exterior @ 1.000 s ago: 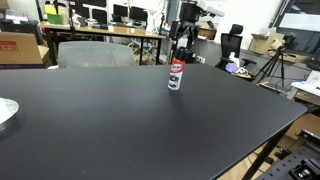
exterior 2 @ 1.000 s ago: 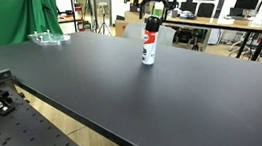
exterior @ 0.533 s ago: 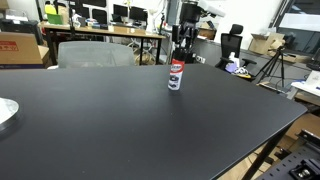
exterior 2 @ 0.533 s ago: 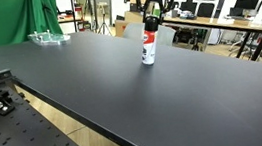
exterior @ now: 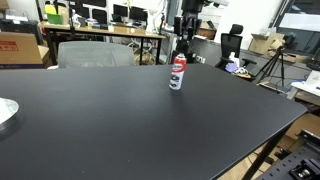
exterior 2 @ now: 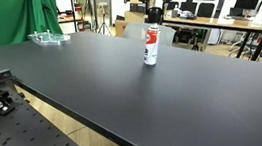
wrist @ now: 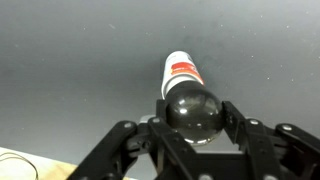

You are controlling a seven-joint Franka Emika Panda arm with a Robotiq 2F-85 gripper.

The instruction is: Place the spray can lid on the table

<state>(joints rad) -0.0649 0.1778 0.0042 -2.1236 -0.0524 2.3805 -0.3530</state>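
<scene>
In the wrist view my gripper [wrist: 193,116] is shut on the spray can lid [wrist: 193,108], a dark glossy round cap pinched between the two fingers [wrist: 229,116]. Right beyond the lid stands the spray can [wrist: 181,72], white with a red label, upright on the black table [wrist: 70,60]. In both exterior views the gripper [exterior: 182,47] [exterior 2: 154,16] hangs straight over the can [exterior: 176,75] [exterior 2: 150,48] near the table's far side [exterior: 120,125] [exterior 2: 113,90]. The lid can be made out there. Whether it has come clear of the can I cannot tell.
A clear dish [exterior: 5,112] [exterior 2: 48,37] lies near one table edge. A grey chair [exterior: 95,52] and wooden desks with monitors [exterior: 110,22] stand behind the table. A tripod [exterior: 275,65] stands off one corner. A green screen [exterior 2: 24,21] hangs at the side.
The jaws have closed on the lid. The gripper has risen slightly above the can, which stays upright in the same spot.
</scene>
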